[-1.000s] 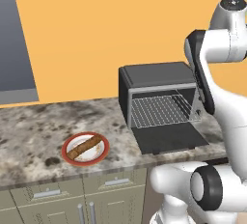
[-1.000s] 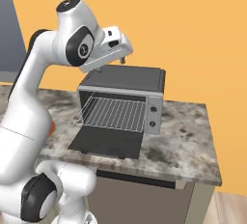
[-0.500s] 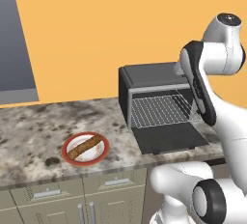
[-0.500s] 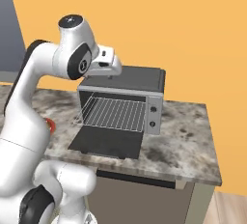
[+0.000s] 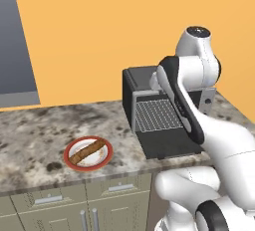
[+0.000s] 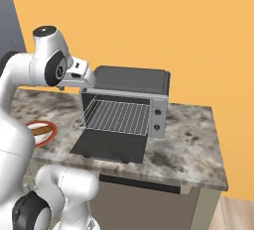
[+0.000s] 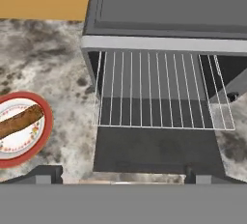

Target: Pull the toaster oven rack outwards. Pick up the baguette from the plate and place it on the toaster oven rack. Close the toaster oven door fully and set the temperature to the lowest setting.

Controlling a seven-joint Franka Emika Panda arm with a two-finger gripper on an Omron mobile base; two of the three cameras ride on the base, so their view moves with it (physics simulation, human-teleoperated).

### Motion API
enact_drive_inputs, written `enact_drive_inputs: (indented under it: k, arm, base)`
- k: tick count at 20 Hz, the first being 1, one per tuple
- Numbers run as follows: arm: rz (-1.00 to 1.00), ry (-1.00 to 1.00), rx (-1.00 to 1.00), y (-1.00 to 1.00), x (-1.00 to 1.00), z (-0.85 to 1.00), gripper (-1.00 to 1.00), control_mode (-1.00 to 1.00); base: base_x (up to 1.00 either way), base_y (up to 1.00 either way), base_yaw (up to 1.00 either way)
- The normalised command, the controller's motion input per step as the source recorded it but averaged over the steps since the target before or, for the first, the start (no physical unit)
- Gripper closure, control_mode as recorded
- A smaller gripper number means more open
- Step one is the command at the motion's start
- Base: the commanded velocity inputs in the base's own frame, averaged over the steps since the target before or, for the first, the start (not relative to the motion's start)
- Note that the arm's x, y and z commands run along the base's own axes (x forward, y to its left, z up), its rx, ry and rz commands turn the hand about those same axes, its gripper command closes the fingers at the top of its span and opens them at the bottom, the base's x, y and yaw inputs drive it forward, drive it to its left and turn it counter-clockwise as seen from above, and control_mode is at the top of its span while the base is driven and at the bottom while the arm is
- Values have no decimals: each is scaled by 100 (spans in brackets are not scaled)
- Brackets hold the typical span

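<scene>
- Toaster oven [image 5: 149,95] sits at the right end of the counter [image 5: 40,130]. Its door [image 5: 169,143] is dropped flat onto the stone.
- In the hand view the rack [image 7: 161,92] looks already drawn out: its front wire overhangs the door [image 7: 159,150]. I judge the pull step done and the pick-up the step in hand.
- Baguette [image 5: 88,151] lies diagonally across the plate [image 5: 102,164], well left of the oven, near the counter's front edge. Hand view puts it at the left margin [image 7: 19,120], on the plate [image 7: 41,136].
- Gripper [image 6: 62,88] hangs above the counter, just left of the oven's upper front corner, apart from everything.
- Claw is spread as wide as it goes, holding nothing and touching nothing; finger tips [image 7: 46,175] barely show at the bottom of the hand view.
- How I'd run the pick: swing left until the bread is centred under the hand. Roll the wrist so the fingers straddle the loaf across its narrow width, not along its length.
- Come straight down at mid-length, so it hangs balanced when lifted.
- Stop short of the plate. Pinching the rim along with the crust would drag the dish.
- Lift clear before travelling right, and keep above the open door on the way to the rack.
</scene>
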Motion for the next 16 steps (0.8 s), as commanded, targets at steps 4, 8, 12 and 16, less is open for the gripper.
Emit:
enact_drive_inputs:
  k: [4,8,12,16]
  arm:
    - [0,16,0,96,-27,-31,-100,-100]
    - [0,20,0,90,-21,-40,-100,-100]
    - [-1,21,0,81,-8,-63,-100,-100]
    - [0,30,0,40,3,-62,-100,-100]
  base:
    - [0,0,0]
    - [0,0,0]
    - [0,0,0]
    - [0,0,0]
